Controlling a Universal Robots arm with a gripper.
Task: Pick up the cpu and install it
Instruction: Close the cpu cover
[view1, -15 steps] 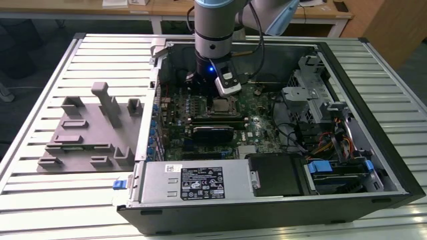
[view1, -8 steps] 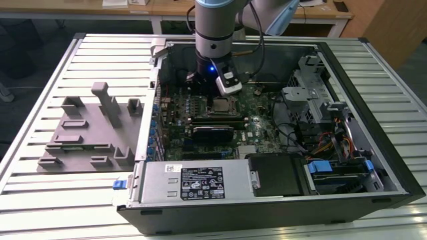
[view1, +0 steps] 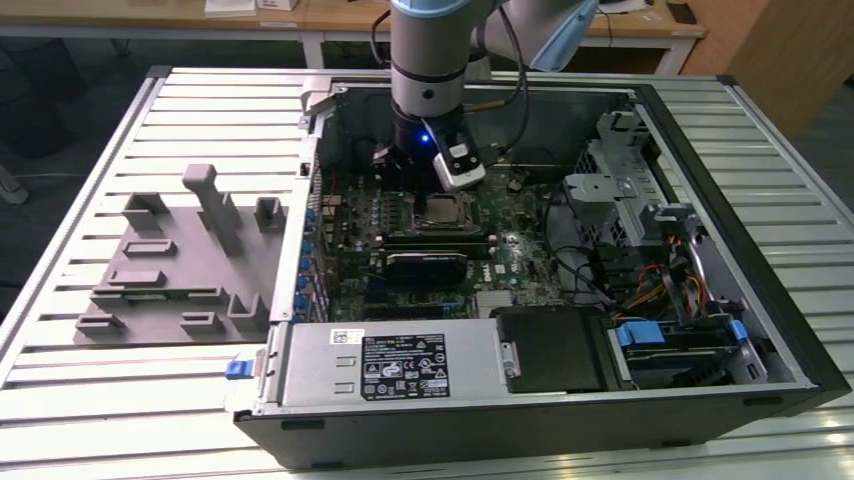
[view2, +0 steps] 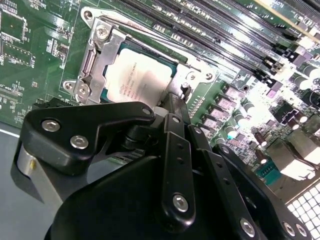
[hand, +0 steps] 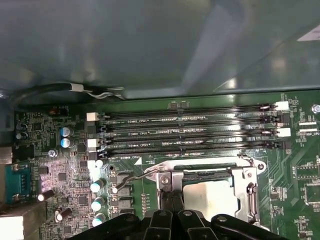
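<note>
The cpu (view2: 140, 82), a flat square chip with a silvery top, lies in the motherboard socket inside the open computer case, framed by the socket's metal bracket (view2: 95, 60). It also shows in the first wrist view (hand: 212, 197) and in the exterior view (view1: 443, 210). My gripper (view2: 172, 102) hangs low over the socket's edge beside the cpu, its black fingers (hand: 171, 192) drawn together and shut with nothing seen between them. In the exterior view the gripper (view1: 438, 192) sits just above the socket, partly behind a white wrist camera.
Memory slots (hand: 190, 132) run alongside the socket. A black block (view1: 427, 265) lies just in front of it. A grey fixture tray (view1: 174, 260) stands on the slatted table at the exterior view's left. The power supply (view1: 387, 365) and drive cage (view1: 614, 190) crowd the case.
</note>
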